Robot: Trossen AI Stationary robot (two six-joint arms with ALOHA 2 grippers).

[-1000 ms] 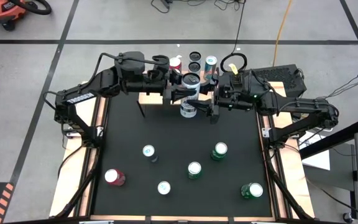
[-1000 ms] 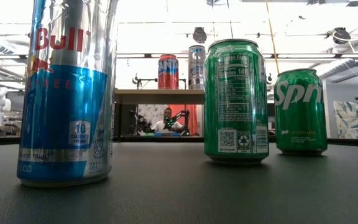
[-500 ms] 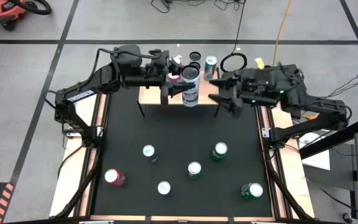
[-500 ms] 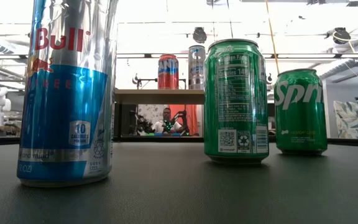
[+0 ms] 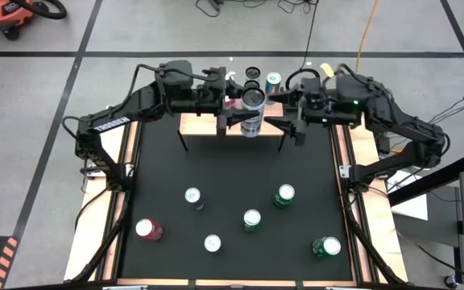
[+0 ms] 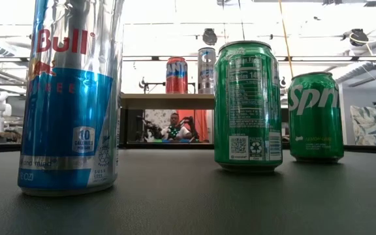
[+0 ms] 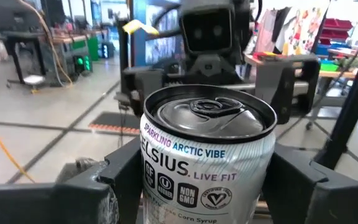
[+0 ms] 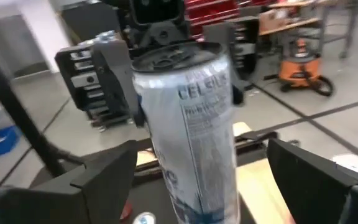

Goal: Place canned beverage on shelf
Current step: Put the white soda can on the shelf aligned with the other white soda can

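The shelf [image 5: 236, 127] stands at the black table's [image 5: 216, 173] far edge. Above its front edge, the left gripper [image 5: 230, 114] clasps a silver Celsius can [image 5: 252, 113] upright. Just to the can's right, the right gripper [image 5: 287, 122] hangs with fingers spread, holding nothing.

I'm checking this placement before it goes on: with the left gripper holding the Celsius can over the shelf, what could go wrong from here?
1. The Celsius can in the left gripper is upright; if set down tilted, it may topple off the shelf.
2. Cans already crowd the shelf's far side, among them a dark-topped can; the incoming one could knock them.
3. The right gripper stands open close beside the can, so the arms could collide.
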